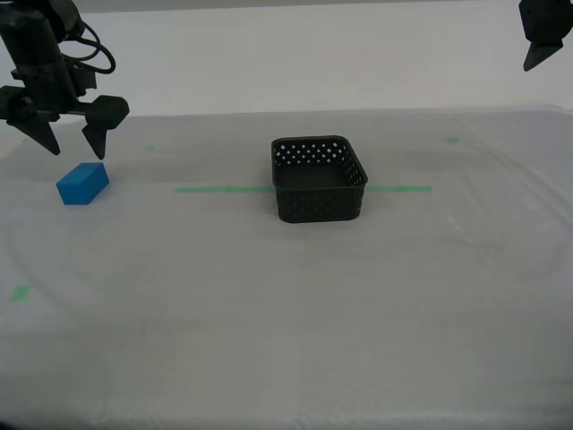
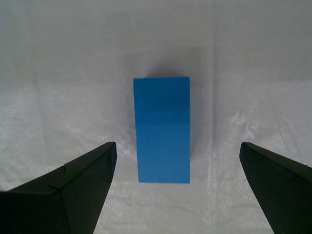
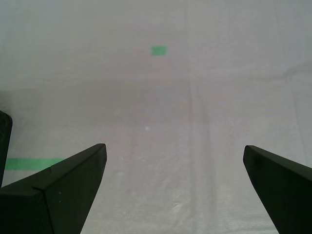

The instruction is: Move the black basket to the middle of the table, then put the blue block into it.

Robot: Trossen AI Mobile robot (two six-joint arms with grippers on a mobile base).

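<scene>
The black basket (image 1: 318, 179) stands empty on the table (image 1: 286, 313), near the middle of the exterior view, astride the green tape line (image 1: 224, 189). The blue block (image 1: 82, 184) lies on the sheeting at the exterior view's left. My second gripper (image 1: 74, 152) hangs open just above and behind it. In the second wrist view the blue block (image 2: 162, 129) lies lengthwise between the spread fingers, untouched by my second gripper (image 2: 178, 144). My first gripper (image 1: 542, 45) is raised at the exterior view's upper right, and the first wrist view shows my first gripper (image 3: 174, 145) open over bare sheeting.
Small green tape marks (image 1: 452, 140) (image 1: 18, 293) dot the table. The first wrist view shows one green mark (image 3: 158, 50), an end of green tape (image 3: 29, 163) and a dark edge (image 3: 4, 139) that I cannot identify.
</scene>
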